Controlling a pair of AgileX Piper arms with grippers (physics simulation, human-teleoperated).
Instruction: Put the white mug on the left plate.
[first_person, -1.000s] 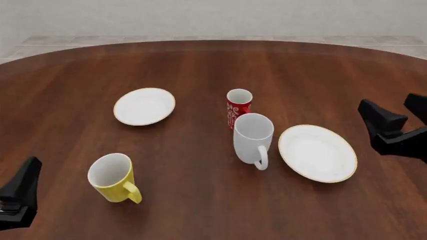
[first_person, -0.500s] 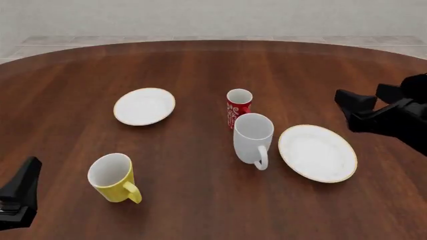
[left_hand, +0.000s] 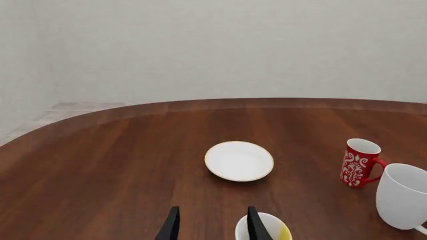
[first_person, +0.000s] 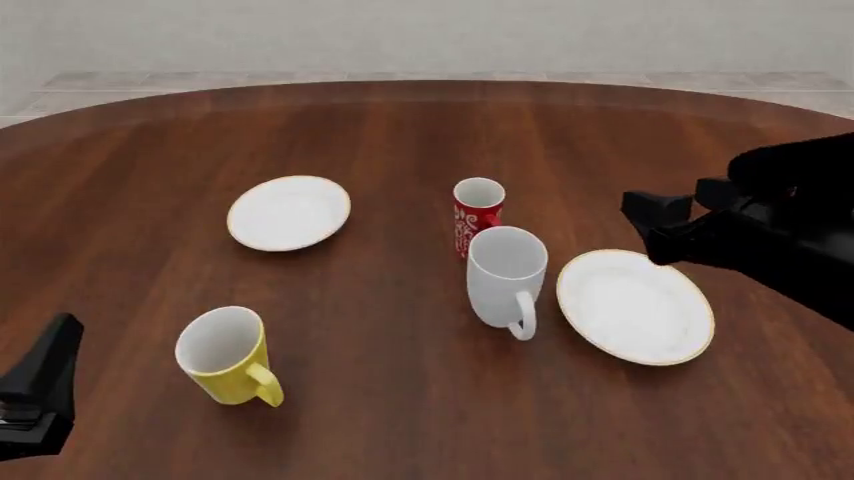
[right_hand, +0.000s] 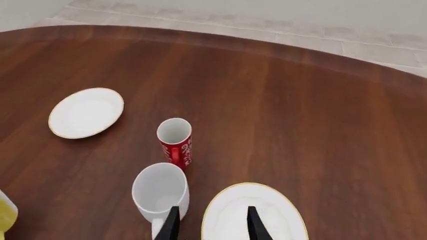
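The white mug (first_person: 507, 272) stands upright near the table's middle, its handle toward the near side; it also shows as the white mug (right_hand: 160, 192) and the white mug (left_hand: 403, 197). The left plate (first_person: 288, 212) lies bare at the far left, also seen as the left plate (left_hand: 239, 160) and the left plate (right_hand: 87, 112). My right gripper (first_person: 678, 218) hovers open to the right of the mug, above the far edge of the right plate (first_person: 634, 305), holding nothing. My left gripper (first_person: 43, 395) sits at the near left corner, open and empty in its wrist view (left_hand: 212, 227).
A red patterned cup (first_person: 478, 210) stands just behind the white mug, nearly touching it. A yellow mug (first_person: 227, 355) stands near the front left, close to my left gripper. The round wooden table's edge (first_person: 427, 85) curves along the far side.
My right arm has swung left and inward from the table's right edge, toward the white mug. The left arm and all the crockery stay put.
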